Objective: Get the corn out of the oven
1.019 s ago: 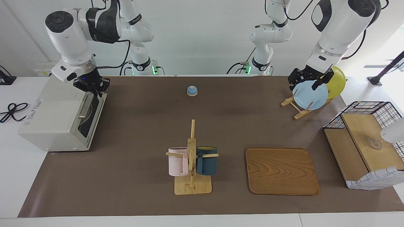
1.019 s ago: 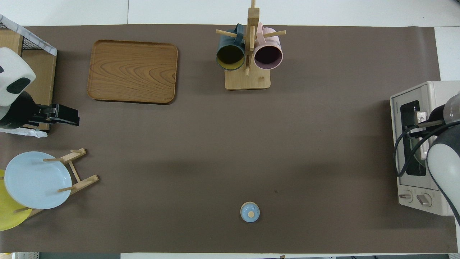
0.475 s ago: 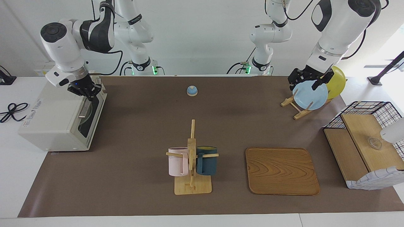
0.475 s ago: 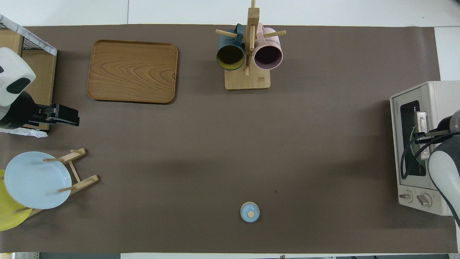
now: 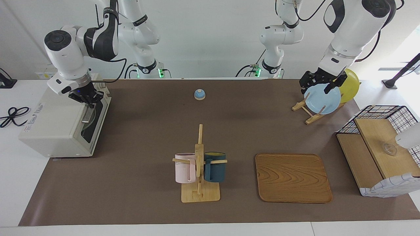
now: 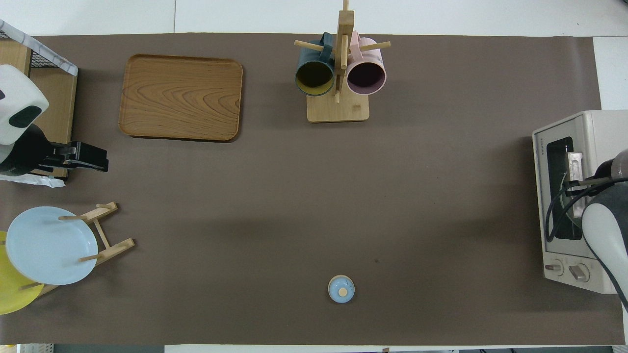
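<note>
Off-white oven (image 5: 55, 124) sits at the right arm's end of the surface (image 5: 147, 131), dark glass door (image 6: 562, 191) closed or nearly so. Corn not visible in either view; presumably inside, so can't confirm where it lies on the rack.

Right pincer (image 5: 88, 100) is clenched at the silver bar handle (image 5: 88, 113), at about the middle of the handle. Can't tell whether it's actually clamped on the bar or just pressed against it.

Step in hand, as I read it: get the door open.

- Pull should follow the door's hinge arc, not a straight line, or the oven gets dragged across the brown mat.
- Contact near mid-bar means fairly even load.
- If only hooked on, watch for slip-off partway.
- Swing the door fully down before reaching in, so the wrist clears the glass.

Left pincer (image 5: 323, 83) is released, jaws wide, hanging beside the blue plate (image 5: 322, 99) on the wooden rack near the left arm's corner of the surface; that arm waits.
</note>
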{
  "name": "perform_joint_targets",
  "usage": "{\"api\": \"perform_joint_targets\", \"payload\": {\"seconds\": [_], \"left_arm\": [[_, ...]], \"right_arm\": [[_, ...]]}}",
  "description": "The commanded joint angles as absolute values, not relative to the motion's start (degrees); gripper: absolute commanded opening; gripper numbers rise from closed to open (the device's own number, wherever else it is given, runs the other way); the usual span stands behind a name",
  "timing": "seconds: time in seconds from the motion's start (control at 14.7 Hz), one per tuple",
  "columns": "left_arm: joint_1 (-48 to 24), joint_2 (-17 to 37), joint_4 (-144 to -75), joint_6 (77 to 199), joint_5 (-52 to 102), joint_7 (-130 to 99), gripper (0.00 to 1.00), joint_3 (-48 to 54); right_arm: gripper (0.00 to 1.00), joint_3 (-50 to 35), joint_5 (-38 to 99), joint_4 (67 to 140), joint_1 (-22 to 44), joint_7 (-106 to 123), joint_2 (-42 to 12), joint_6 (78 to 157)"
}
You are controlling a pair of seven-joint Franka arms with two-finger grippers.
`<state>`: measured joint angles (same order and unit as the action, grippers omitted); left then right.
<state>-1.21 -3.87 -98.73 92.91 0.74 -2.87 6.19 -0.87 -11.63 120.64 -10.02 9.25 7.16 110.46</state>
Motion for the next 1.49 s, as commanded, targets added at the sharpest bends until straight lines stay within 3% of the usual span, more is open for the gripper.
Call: {"api": "perform_joint_targets", "payload": {"seconds": [0.0, 0.88, 1.22, 1.43], "left_arm": [[-0.4, -4.9, -99.7, 93.4, 0.8, -2.6, 1.0, 6.8], [-0.4, -4.9, -99.7, 93.2, 0.8, -2.6, 1.0, 6.8], [-0.4, -4.9, -99.7, 93.5, 0.8, -2.6, 1.0, 6.7], [-0.4, -4.9, -99.7, 93.7, 0.8, -2.4, 1.0, 6.7]], "right_arm": [[0.0, -1.2, -11.7, 122.0, -10.1, 7.7, 5.5, 112.1], [0.0, -1.4, -5.5, 122.5, -5.4, 1.1, -2.5, 119.7], [0.0, -1.5, -5.4, 129.5, -2.6, -1.8, -3.1, 130.1], [0.0, -1.5, -5.4, 130.3, -2.5, -2.1, -5.5, 131.1]]}}
